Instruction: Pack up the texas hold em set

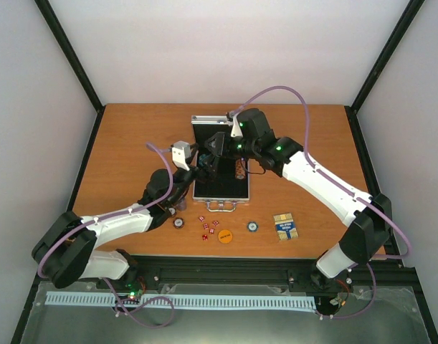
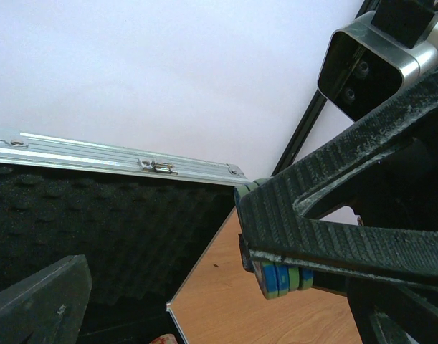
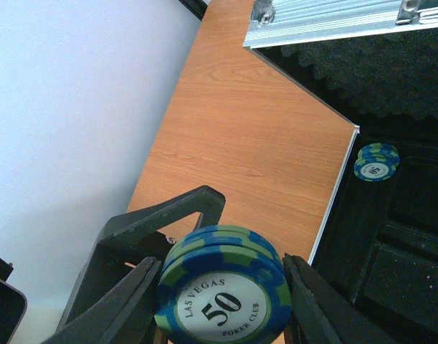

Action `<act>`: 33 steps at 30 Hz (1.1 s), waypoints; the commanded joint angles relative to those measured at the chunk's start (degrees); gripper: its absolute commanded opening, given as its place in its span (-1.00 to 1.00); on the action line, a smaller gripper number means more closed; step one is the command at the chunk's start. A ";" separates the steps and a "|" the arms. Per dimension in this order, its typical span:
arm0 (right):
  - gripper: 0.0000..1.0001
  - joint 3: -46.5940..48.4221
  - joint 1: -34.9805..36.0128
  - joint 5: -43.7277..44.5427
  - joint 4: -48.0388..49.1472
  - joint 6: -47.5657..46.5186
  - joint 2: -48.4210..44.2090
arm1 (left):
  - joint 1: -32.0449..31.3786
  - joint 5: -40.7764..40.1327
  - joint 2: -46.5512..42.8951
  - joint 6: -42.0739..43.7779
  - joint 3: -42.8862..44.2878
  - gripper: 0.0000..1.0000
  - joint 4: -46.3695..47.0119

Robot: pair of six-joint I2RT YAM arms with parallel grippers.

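The silver case (image 1: 220,195) lies open mid-table, its lid (image 1: 210,120) up at the back. My right gripper (image 3: 222,283) is shut on a small stack of blue-green poker chips (image 3: 220,308), held up over the open case. Another blue-green stack (image 3: 376,162) lies inside. My left gripper (image 1: 198,163) hangs open beside the right one, holding nothing; in its view the held chips (image 2: 284,278) show under the right finger. A row of chips (image 1: 239,168) fills a slot. Red dice (image 1: 208,226), orange disc (image 1: 225,235) and card deck (image 1: 285,226) lie in front.
Two loose chips lie on the table, one (image 1: 178,223) by the left arm and one (image 1: 253,226) right of the disc. The case handle (image 1: 221,206) points to the near edge. The foam-lined lid (image 2: 97,229) stands close ahead of the left gripper.
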 commanded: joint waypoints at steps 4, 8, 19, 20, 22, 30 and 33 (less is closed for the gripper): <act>-0.81 -2.48 0.25 -0.33 -9.11 -1.61 -1.32 | 1.07 -4.04 -3.17 0.10 4.11 1.00 15.70; -0.81 -2.77 0.18 0.04 -9.17 -1.61 -1.80 | 1.18 0.05 -4.45 2.56 3.27 1.00 15.87; -0.81 -2.93 0.18 -0.22 -9.03 -1.98 -2.01 | 1.16 17.45 -8.45 15.77 -4.10 1.00 25.17; -0.81 -3.01 0.18 -0.17 -9.07 -1.98 -2.06 | 1.16 17.63 -9.04 16.59 -4.39 1.00 24.70; -0.81 -3.15 0.18 0.00 -9.03 -2.03 -2.06 | 1.16 17.45 -10.12 17.48 -4.42 1.00 23.47; -0.81 -2.85 0.18 -0.33 -8.93 -1.79 -1.85 | 1.18 17.13 -8.56 13.55 -2.91 0.99 23.39; -0.81 -2.02 0.18 0.38 -9.16 -2.11 -1.97 | 1.16 15.99 -9.32 11.65 -3.90 1.00 22.41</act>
